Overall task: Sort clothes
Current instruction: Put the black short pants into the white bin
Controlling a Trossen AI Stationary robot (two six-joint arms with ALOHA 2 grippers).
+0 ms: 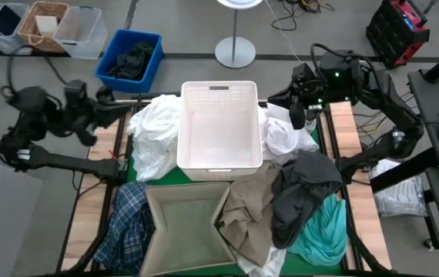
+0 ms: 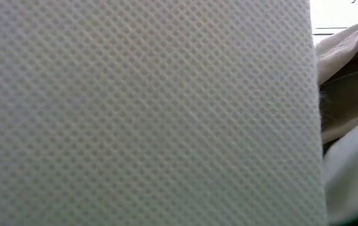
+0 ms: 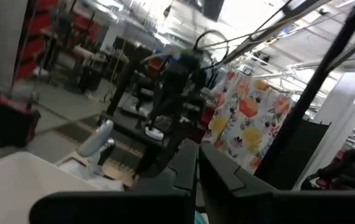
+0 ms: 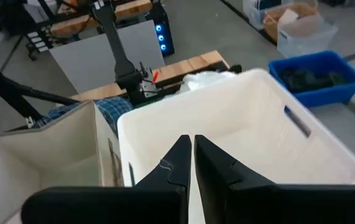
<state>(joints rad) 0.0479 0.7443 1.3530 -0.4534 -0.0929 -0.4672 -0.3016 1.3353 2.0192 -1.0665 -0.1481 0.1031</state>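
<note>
Nothing looks sorted yet: the white bin (image 1: 219,127) and the beige bin (image 1: 185,223) both sit empty. The clothes (image 1: 304,192) lie heaped on the table around them, white ones by the white bin, plaid, beige, grey and teal nearer the beige bin. The left gripper (image 3: 196,162) and right gripper (image 4: 192,149) are clenched, holding nothing, raised at the table's far corners.

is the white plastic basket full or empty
Empty: the high view shows the bare perforated floor of the white plastic basket, with the white clothes heaped outside against its sides.
</note>
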